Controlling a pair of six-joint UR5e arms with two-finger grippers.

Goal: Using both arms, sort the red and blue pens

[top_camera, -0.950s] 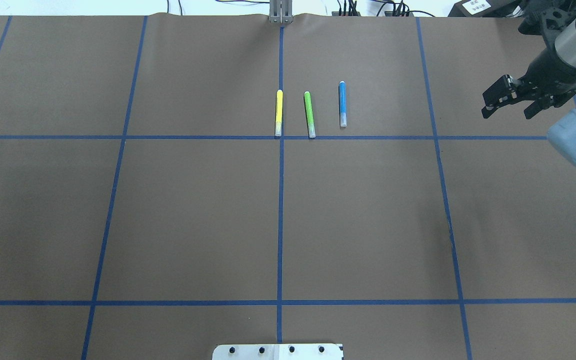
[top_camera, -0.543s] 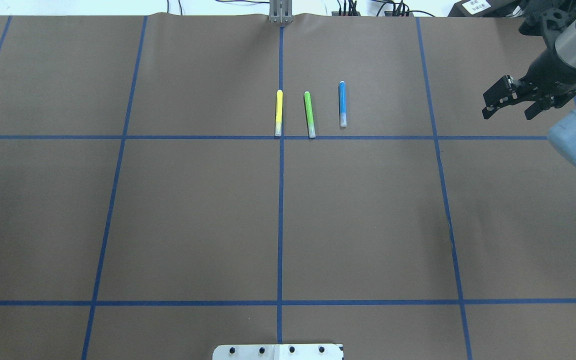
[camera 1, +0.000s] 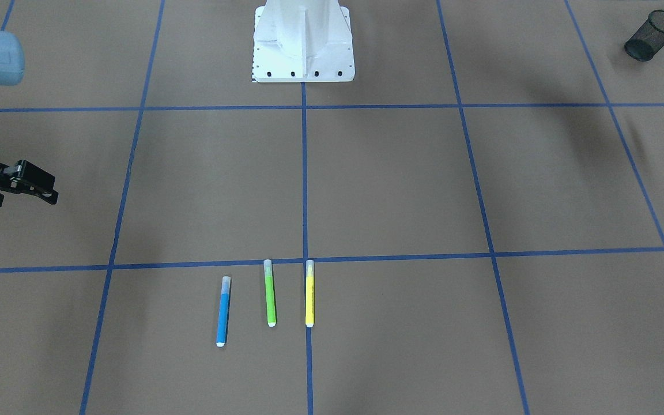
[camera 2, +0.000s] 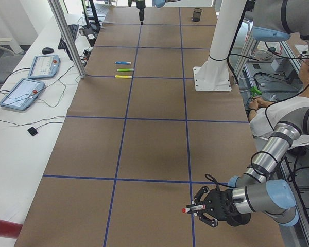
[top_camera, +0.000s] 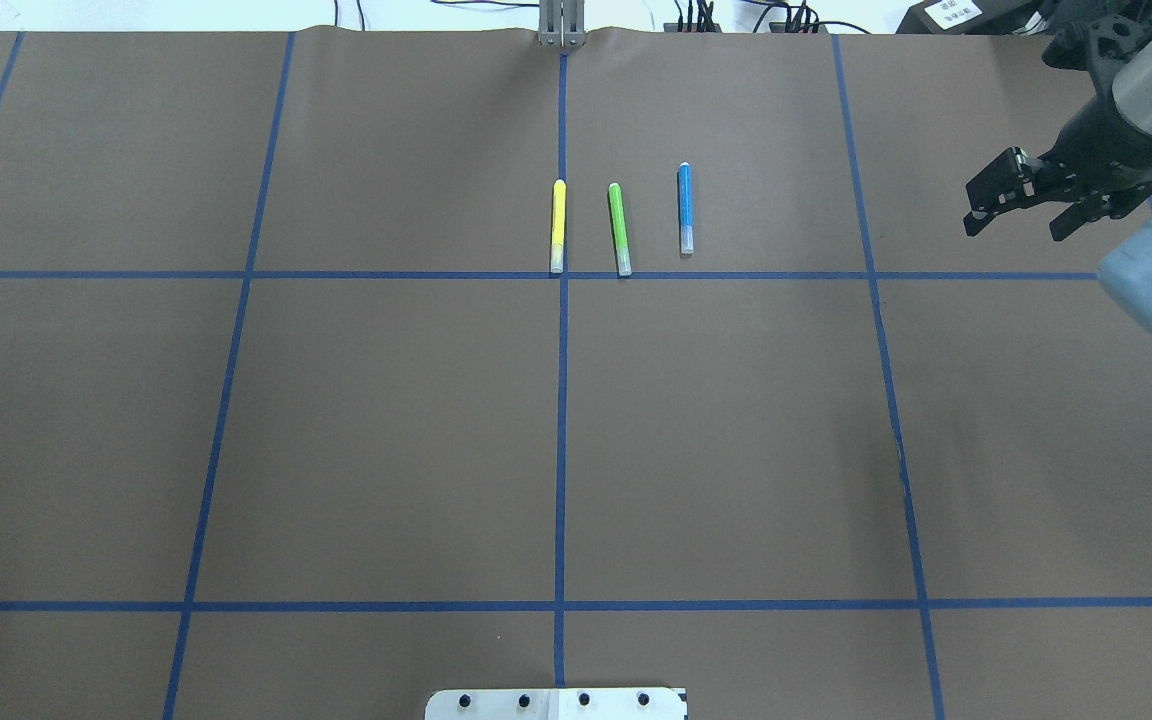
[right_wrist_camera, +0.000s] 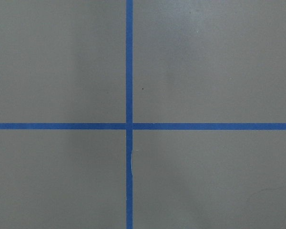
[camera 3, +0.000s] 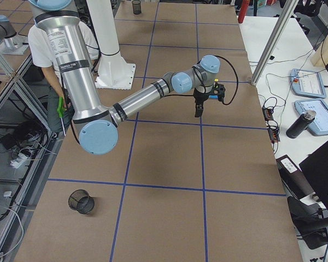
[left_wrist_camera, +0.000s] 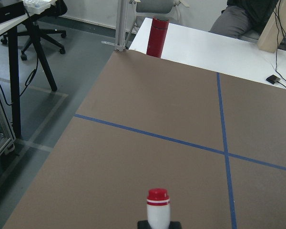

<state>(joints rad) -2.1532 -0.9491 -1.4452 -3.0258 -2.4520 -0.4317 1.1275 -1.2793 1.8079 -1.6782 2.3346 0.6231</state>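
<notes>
Holding the red pen point(camera 2: 191, 209), the left fingers point(camera 2: 208, 208) are clamped on its white barrel at the end of the left arm point(camera 2: 270, 194), over a blue tape line near the robot-side edge at the left end of the surface point(top_camera: 386, 420). The pen lies roughly level, red cap pointing away from the robot. In the left wrist view the red pen point(left_wrist_camera: 158, 208) juts up from the bottom edge over brown paper and a tape cross, with a bit of black finger point(left_wrist_camera: 158, 224) under it. The right fingers point(top_camera: 994, 195) are spread apart with nothing between them, hanging off the right arm point(top_camera: 1151, 90) over the far right part of the surface, well apart from the pens. They also show at the left edge of the front view point(camera 1: 35, 181); the right wrist view shows only tape lines crossing on bare paper. The blue pen point(top_camera: 684, 208) lies flat in the far cell just right of the centre line, clear cap toward the robot, untouched. The green pen point(top_camera: 619, 228) lies beside it, then the yellow pen point(top_camera: 557, 226) along the centre tape, all three near parallel and not touching. A black mesh cup point(camera 1: 653, 36) stands upright, on the surface's left part near the robot's side. The white pedestal point(camera 1: 303, 40) stands at the centre line.
</notes>
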